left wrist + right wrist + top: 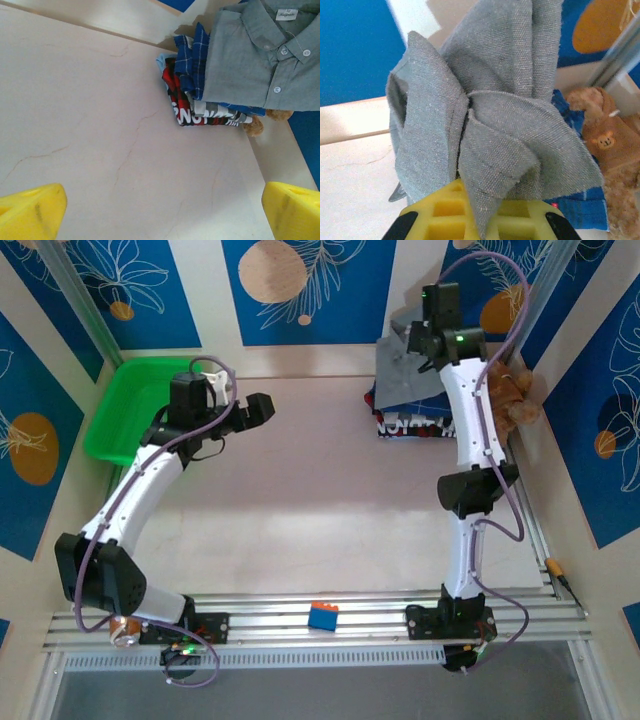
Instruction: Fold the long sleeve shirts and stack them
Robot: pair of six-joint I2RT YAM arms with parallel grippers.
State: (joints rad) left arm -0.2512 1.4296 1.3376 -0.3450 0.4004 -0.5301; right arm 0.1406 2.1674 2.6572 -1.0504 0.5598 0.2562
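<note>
1. The right gripper [480, 212] is pinched tight on a bunch of the grey shirt [490, 125]. The cloth comes straight up out of the yellow fingers [447, 207] and fans out in crumpled folds right in front of them.
2. From the top camera, the right gripper [420, 340] sits at the far right corner of the table [300, 520], directly over the clothes pile, with the grey shirt [400, 370] hanging just below it.
3. The rest of the grey shirt [250, 60] lies on top of the pile, collar and buttons facing up.
4. The navy plaid shirt [192, 55] is right under the grey one. Its edge sticks out on the side of the pile that faces the left gripper.
5. Below that there's a folded red, black and white printed garment [200, 115] at the bottom of the pile.
6. The left gripper [262, 408] is spread wide and holds nothing. It's well away from the pile, hovering over bare table.
7. In its own wrist view the left gripper [160, 215] has the pile out ahead of it, off toward its right fingertip.
8. The teddy bear [610, 145] sits just to the right of the right gripper, tucked against the pile.
9. The green bin [130, 410] is behind and to the left of the left gripper.
</note>
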